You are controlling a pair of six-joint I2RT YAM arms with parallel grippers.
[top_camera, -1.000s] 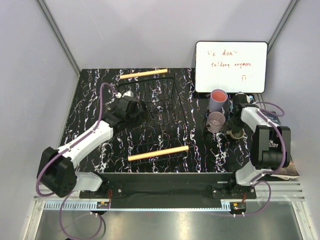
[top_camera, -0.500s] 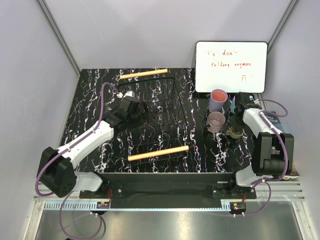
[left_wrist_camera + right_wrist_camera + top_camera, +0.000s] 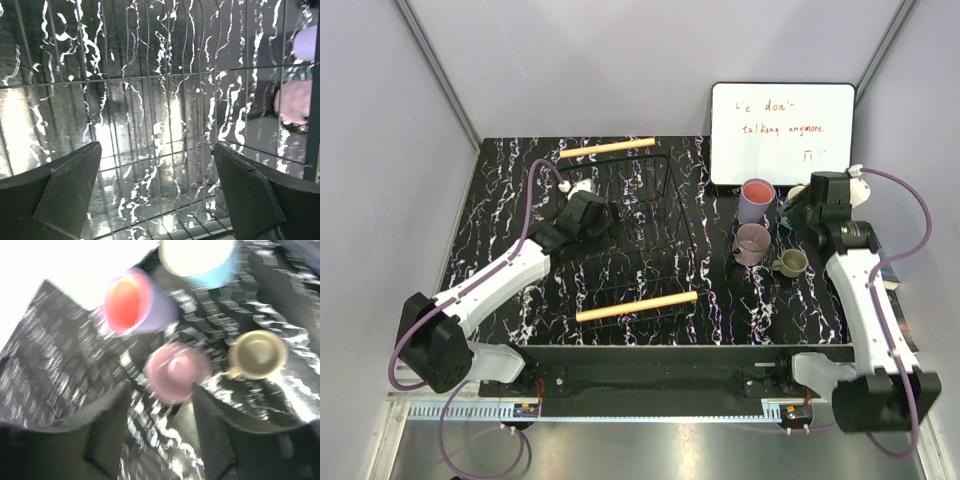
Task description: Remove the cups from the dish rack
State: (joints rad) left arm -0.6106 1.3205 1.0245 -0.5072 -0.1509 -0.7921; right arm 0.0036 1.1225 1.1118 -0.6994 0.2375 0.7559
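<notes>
The black wire dish rack lies mid-table with no cups showing in it. Right of it stand a lavender cup with coral pink inside, a mauve cup and an olive mug. My right gripper hangs above this group, open and holding nothing. Its blurred wrist view looks down on the mauve cup, olive mug, lavender cup and a light blue cup, with the gripper open over bare table. My left gripper is wide open over the rack wires.
A whiteboard with red writing leans at the back right, just behind the cups. The rack's wooden bars mark its near and far ends. Grey walls close in the table on both sides.
My right gripper opened, let go of the olive mug and rose away from it toward the back. The mug stays on the table. The left arm edged slightly further over the rack.
</notes>
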